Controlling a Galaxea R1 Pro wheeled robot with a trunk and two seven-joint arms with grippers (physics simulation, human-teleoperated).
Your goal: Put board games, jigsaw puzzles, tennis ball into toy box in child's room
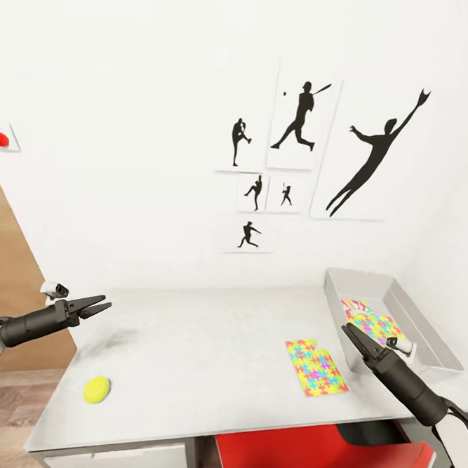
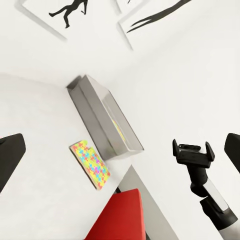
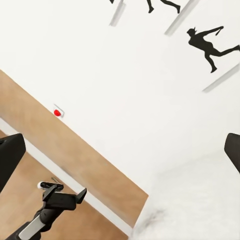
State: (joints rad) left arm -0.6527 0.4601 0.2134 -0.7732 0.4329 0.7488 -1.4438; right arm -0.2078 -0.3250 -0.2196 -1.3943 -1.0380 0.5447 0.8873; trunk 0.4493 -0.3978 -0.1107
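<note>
A white wall with black baseball-player pictures point(image 1: 299, 119) stands behind the table point(image 1: 204, 344), whose top is pale, smooth and a bit cloudy like marble; a red chair point(image 1: 322, 459) is tucked under its near edge at about 5 o'clock.

The toy box point(image 1: 430, 334) sits at the table's far right, around 3 o'clock; it is a shallow grey tray with sloping sides, and it looks hard and plain. One jigsaw puzzle point(image 1: 371, 319) already lies inside it, so that part looks done; it is thin and flat, with lots of little bright pieces.

The other jigsaw puzzle point(image 1: 315, 368) is lying flat on the table, just beside the box, at about 4 o'clock; its edges are bumpy. The tennis ball point(image 1: 96, 389) is small, round and yellow-green; it rests near the table's front left corner, at about 8 o'clock, well apart from the box. I think both of these need to go in next; no board games are on this table top, but at least one seems to be in the box already.

The left gripper point(image 1: 100, 306) hangs over the left side of the table with its fingers spread a little and nothing in them; the right gripper point(image 1: 349, 332) hovers between the loose puzzle and the box, and I cannot tell how far its fingers are apart.
</note>
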